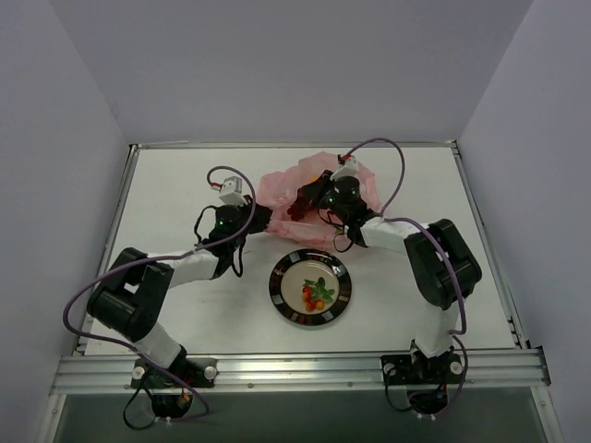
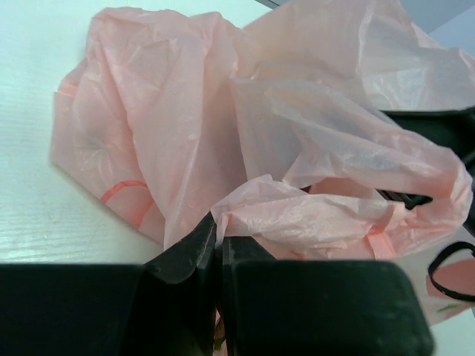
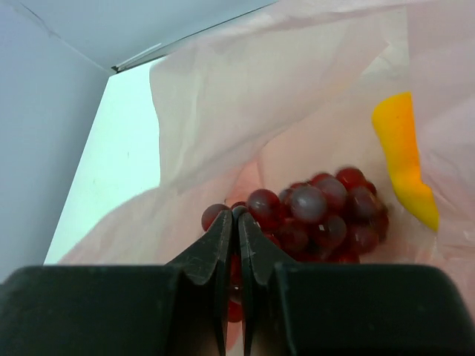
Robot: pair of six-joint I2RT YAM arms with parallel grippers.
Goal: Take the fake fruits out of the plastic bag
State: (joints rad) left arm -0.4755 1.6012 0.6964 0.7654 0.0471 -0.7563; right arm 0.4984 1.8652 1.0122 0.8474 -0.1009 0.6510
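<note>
Fake fruits (image 3: 349, 222) lie inside the plastic bag (image 3: 223, 96). The dark purple-red grape bunch (image 3: 319, 211) sits just ahead of the right pincer (image 3: 236, 216) and slightly to its right, with the nearest grapes touching the fingertips. The right pincer is clenched, its tips meeting. A sliver of red shows in the slit between the fingers, so it may be nipping the bunch's near edge, though the view does not settle that. Farther to the pincer's right, apart from the grapes, an orange-yellow fruit (image 3: 404, 159) lies against the bag's pink wall.

The left pincer (image 2: 217, 239) is clenched on a fold of the bag's film, which bunches up directly in front of its tips and rises away from them.

From above, the pincers are apart, the left at the bag's left edge and the right over its middle. The right one (image 1: 300, 205) reaches into the bag's mouth and the left one (image 1: 265, 218) is just beside it. Nearer the arm bases, a dark-rimmed plate (image 1: 280, 289) holds small red-orange pieces with green leaves (image 1: 317, 293), well clear of both pincers.
</note>
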